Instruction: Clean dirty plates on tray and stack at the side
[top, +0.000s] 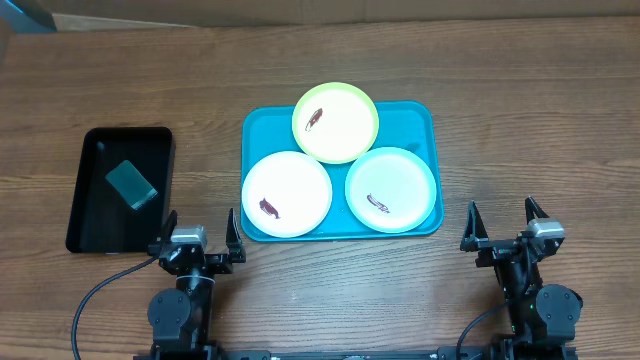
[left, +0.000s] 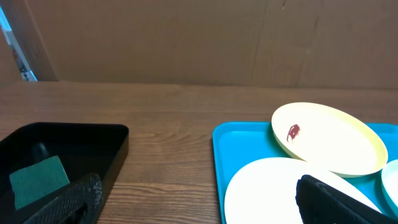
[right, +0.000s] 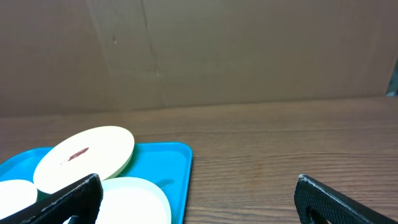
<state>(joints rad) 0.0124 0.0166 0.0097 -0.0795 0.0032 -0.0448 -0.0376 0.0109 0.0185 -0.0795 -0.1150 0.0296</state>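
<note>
Your left claw (top: 200, 228) and right claw (top: 501, 216) both are raised above the desk (top: 520, 100), released, jaws spread wide, gripping nothing. All three dirty plates lie on the blue tray (top: 262, 128). The yellow-green plate (top: 335, 122) overlaps the white plate (top: 287, 193) and the pale plate (top: 391, 189), and each carries a dark smear. The green sponge (top: 131, 184) lies in the black bin (top: 95, 215), left of the tray.
</note>
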